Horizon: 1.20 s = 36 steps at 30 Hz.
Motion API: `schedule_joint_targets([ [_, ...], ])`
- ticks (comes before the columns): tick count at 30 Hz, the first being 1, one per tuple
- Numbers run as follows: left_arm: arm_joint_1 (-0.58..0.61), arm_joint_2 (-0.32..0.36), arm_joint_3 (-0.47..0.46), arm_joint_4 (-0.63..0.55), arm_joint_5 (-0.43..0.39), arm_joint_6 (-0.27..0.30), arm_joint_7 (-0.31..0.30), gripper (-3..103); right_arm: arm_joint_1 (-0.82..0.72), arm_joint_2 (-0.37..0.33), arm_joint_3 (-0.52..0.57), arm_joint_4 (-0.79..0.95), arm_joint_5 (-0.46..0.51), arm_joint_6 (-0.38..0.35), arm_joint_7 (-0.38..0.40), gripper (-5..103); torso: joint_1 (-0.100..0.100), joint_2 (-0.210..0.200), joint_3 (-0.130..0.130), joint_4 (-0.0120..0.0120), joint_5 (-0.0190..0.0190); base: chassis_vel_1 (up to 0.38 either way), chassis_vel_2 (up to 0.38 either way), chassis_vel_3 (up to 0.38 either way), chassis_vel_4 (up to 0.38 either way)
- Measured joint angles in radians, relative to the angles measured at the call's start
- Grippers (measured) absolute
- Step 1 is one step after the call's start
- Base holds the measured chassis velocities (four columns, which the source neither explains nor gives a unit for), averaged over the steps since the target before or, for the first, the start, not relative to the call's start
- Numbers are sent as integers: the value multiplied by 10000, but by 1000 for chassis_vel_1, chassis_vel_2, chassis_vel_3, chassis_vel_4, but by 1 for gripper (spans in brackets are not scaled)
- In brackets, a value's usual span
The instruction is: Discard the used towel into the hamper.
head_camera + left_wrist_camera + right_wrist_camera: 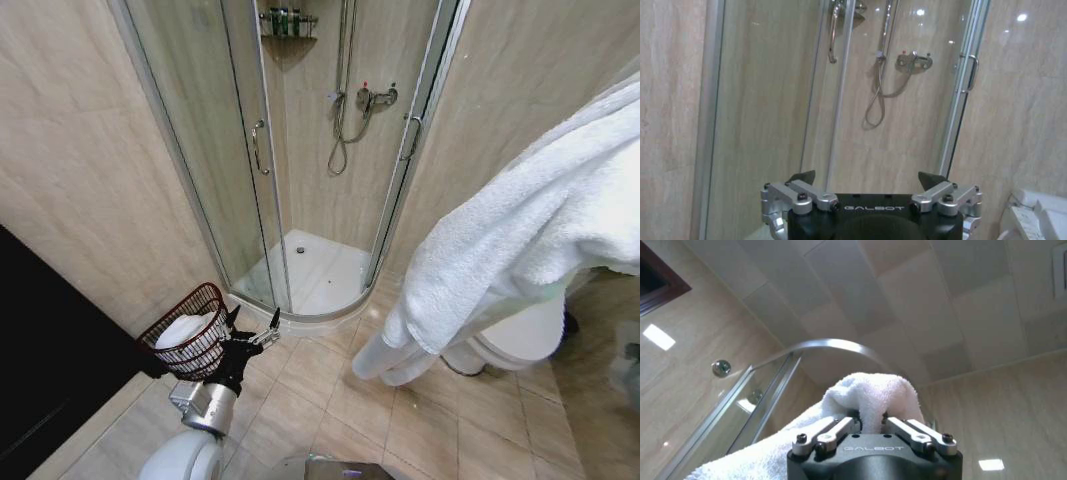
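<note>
The hamper (pixel 207 354), a small reddish-brown wire basket, stands on the floor at the lower left with something white lying inside it. My left gripper (pixel 255 322) hovers just right of the hamper's rim, open and empty; in the left wrist view the gripper (pixel 867 177) points at the shower wall. The used towel (pixel 520 230) is large, white and fluffy, and hangs high on the right with its lower end trailing toward the floor. In the right wrist view my right gripper (pixel 870 424) is shut on a fold of the towel (pixel 867 390), raised toward the ceiling.
A curved glass shower enclosure (pixel 300 160) with a white tray (pixel 320 275) fills the corner ahead. A white toilet (pixel 520 335) sits partly under the towel on the right. A dark cabinet (pixel 40 380) lines the left wall. Tiled floor (pixel 330 400) lies open between them.
</note>
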Motion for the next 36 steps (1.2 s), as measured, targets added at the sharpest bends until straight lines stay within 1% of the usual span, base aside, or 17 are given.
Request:
schedule_joint_targets([
  [2,0,0,0,0,0,0,0,100,0,-6,16,1,4,7,9,9,15,35,20,0,0,0,0,0,0],
  [6,0,0,0,0,0,0,0,100,-5,-32,96,8,41,40,40,9,149,331,181,0,0,0,0,0,0],
  [10,0,0,0,0,0,0,0,100,-7,-31,96,31,51,40,53,9,188,427,238,0,0,0,0,0,0],
  [11,0,0,0,0,1,0,0,100,-26,-29,96,54,58,42,47,9,234,535,301,0,-1,0,0,0,0],
  [14,0,0,0,0,0,0,0,100,-67,2,90,60,59,56,23,9,279,639,361,0,0,0,0,0,0],
  [17,0,0,0,0,0,0,0,100,-74,35,86,63,68,65,26,9,379,863,486,0,0,0,0,0,0],
  [21,0,0,0,0,0,0,0,100,-90,36,31,64,66,68,32,9,428,972,543,0,0,0,0,0,0],
  [22,0,0,0,0,0,0,0,100,-93,36,-10,64,64,69,37,9,480,1082,604,0,0,0,0,0,0],
  [23,0,0,0,0,0,0,0,100,-91,36,-10,64,68,69,40,9,491,1106,618,0,0,0,0,0,0],
  [25,0,0,0,0,0,0,0,100,-87,21,65,64,151,67,87,9,565,1272,709,0,1,0,0,0,0],
  [29,0,0,0,0,0,0,0,100,-93,-35,230,64,294,63,156,9,624,1406,781,0,0,0,0,0,0],
  [33,0,0,0,0,0,0,0,100,-72,-159,534,64,454,63,238,9,743,1668,924,0,0,0,0,0,0],
  [36,0,0,0,0,0,0,0,100,-61,-195,613,64,480,69,297,9,792,1772,980,0,0,0,0,0,0],
])
